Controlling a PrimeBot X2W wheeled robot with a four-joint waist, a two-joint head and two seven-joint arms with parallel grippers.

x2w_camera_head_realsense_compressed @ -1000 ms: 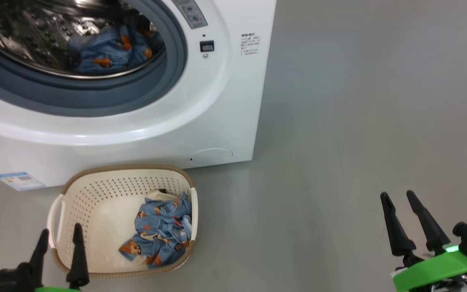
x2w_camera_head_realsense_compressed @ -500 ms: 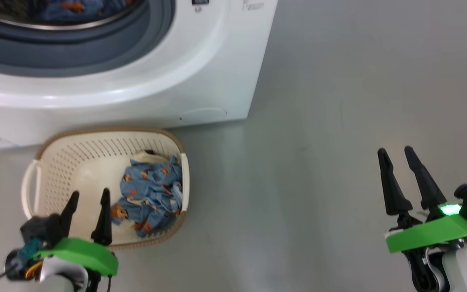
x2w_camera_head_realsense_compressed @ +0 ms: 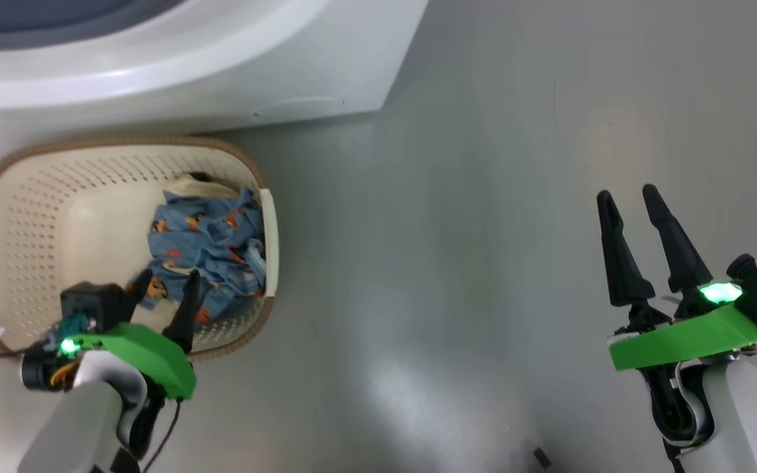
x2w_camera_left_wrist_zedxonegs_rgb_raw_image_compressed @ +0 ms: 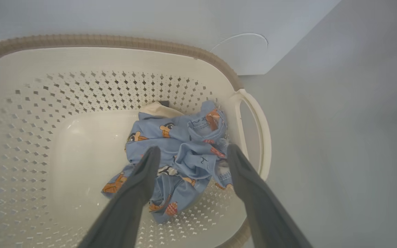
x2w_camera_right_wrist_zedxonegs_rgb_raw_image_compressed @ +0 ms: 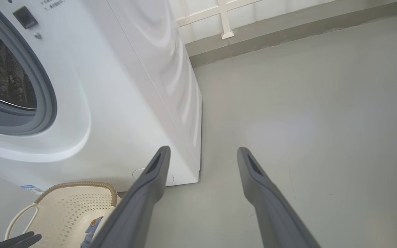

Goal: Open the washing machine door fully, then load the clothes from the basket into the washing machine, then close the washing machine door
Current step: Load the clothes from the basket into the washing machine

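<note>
The cream basket [x2w_camera_head_realsense_compressed: 122,141] with a brown rim stands on the floor against the front of the white washing machine [x2w_camera_head_realsense_compressed: 221,79]. The clothes [x2w_camera_head_realsense_compressed: 211,230], light-blue cartoon-print fabric over a cream piece [x2w_camera_left_wrist_zedxonegs_rgb_raw_image_compressed: 159,109], lie in its right half. My left gripper [x2w_camera_head_realsense_compressed: 165,279] hangs open above the basket's near edge. In the left wrist view its fingers straddle the blue clothes [x2w_camera_left_wrist_zedxonegs_rgb_raw_image_compressed: 174,134] without touching them. My right gripper [x2w_camera_head_realsense_compressed: 627,194] is open and empty over bare floor, far to the right. The washing machine door is out of view; the drum opening [x2w_camera_right_wrist_zedxonegs_rgb_raw_image_compressed: 2,79] shows uncovered.
Grey floor [x2w_camera_head_realsense_compressed: 451,230] stretches to the right of the machine and basket. The machine's round flap [x2w_camera_left_wrist_zedxonegs_rgb_raw_image_compressed: 243,44] sits low, just behind the basket's far rim. A wall base with a white frame [x2w_camera_right_wrist_zedxonegs_rgb_raw_image_compressed: 226,20] runs behind the machine.
The head camera has tilted down, so the machine has slid up the picture. My left gripper has come forward over the basket's near rim, above the clothes. Both grippers stay open.
</note>
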